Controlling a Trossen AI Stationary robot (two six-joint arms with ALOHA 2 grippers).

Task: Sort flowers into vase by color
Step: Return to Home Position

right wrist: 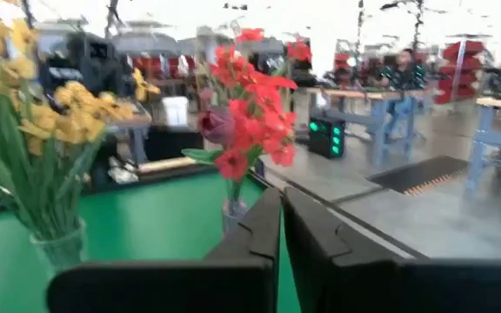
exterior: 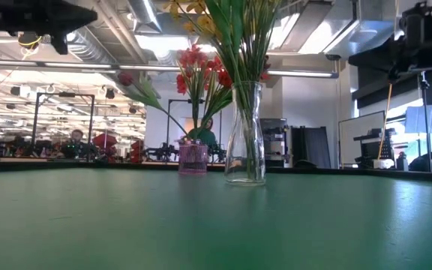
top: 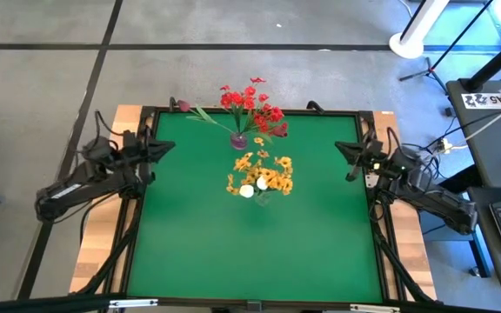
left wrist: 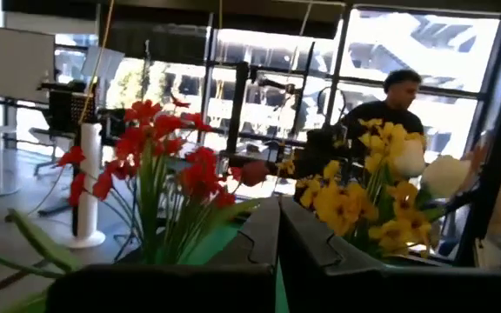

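Both arms are moving, out wide on my screen. The left gripper (top: 162, 146) is at the left edge of the table (top: 190, 235) and the right gripper (top: 348, 153) at the right edge. Both are well apart from the vases and point in at them. On each wrist cam the fingers are pressed together with only a hairline between them, and neither one is holding anything.

The flowers are all in vases around the middle of the green top. The red flowers (top: 252, 103) stand in the purple vase (exterior: 193, 159), the one nearer the top edge in the overhead view. A maroon bud (top: 183, 106) shares that vase and leans way out toward the left arm's side on a long stem. The yellow flowers (top: 263, 172) are in the clear vase (exterior: 246, 135), just beside the purple one, with two white buds (top: 247, 191) tucked in low in the bunch. Both vases are upright, close together but not touching. There's a person (left wrist: 390, 104) in the room beyond the table.
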